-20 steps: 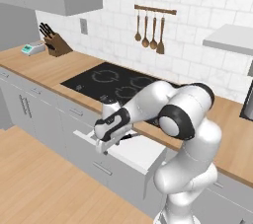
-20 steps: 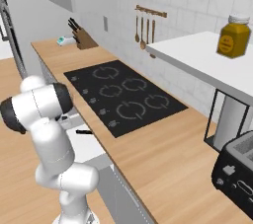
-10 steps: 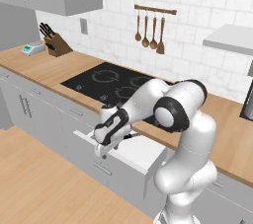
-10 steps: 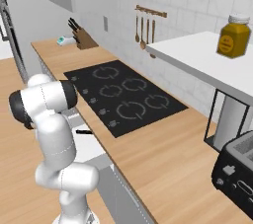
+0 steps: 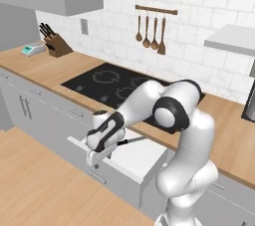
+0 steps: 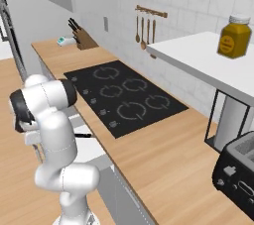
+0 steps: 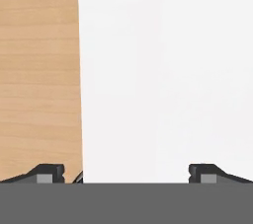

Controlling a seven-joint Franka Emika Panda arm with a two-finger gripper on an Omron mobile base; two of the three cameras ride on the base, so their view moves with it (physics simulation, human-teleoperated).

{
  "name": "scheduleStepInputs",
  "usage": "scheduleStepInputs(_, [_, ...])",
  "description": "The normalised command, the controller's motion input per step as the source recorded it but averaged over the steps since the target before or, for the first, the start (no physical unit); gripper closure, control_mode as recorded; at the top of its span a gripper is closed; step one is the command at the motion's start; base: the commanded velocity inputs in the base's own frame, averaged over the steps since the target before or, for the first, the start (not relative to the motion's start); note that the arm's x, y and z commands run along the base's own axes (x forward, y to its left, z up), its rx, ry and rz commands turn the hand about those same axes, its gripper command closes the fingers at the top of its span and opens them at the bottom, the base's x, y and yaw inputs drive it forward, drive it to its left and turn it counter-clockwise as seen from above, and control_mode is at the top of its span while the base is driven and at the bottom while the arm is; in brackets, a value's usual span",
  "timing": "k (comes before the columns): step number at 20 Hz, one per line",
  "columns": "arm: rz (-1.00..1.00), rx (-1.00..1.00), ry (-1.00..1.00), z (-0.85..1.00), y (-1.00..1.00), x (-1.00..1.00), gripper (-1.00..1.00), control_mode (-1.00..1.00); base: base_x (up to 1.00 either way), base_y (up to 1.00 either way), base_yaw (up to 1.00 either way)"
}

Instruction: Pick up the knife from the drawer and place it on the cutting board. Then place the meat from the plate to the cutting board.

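The drawer [image 5: 137, 159] stands pulled out below the cooktop, its white lining bare at the front. The knife [image 5: 132, 141] lies in it near the back, black handle [image 6: 83, 135] towards the drawer's front and grey blade pointing right in the left base view. My gripper [image 5: 94, 164] hangs over the middle of the drawer's front edge, pointing down, a little in front of the knife. In the hand view the gripper [image 7: 127, 173] is open, fingertips [image 7: 49, 172] wide apart, nothing between them, over the white lining [image 7: 168, 70] beside the wooden floor [image 7: 39, 70]. Cutting board, plate and meat are out of view.
A black cooktop [image 5: 117, 83] is set in the wooden counter behind the drawer. A knife block [image 5: 55, 46] and a small scale [image 5: 32, 49] stand far left. Utensils [image 5: 149, 33] hang on the wall. A toaster [image 6: 238, 174] and a yellow jar [image 6: 233, 38] are to the right.
The hand has come down and a little outwards, at the middle of the drawer's front edge, drawing the drawer out. Its jaws have stayed wide. The knife has moved outwards with the drawer.
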Motion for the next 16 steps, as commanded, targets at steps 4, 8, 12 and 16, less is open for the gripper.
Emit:
scheduleStepInputs(4, [0.00, 0.00, 0.12, -0.10, 1.00, -0.71, -1.00, -1.00, 0.00, 0.00, 0.00])
scheduleStepInputs(8, [0.00, 0.00, 0.12, -0.10, 1.00, -0.79, -1.00, -1.00, 0.00, 0.00, 0.00])
scheduleStepInputs(12, [0.01, 0.00, 0.00, 0.34, 0.43, -0.61, -1.00, -1.00, 0.00, 0.00, 0.00])
scheduleStepInputs(16, [0.00, 0.00, 0.02, 0.88, -0.22, -0.06, -1.00, -1.00, 0.00, 0.00, 0.00])
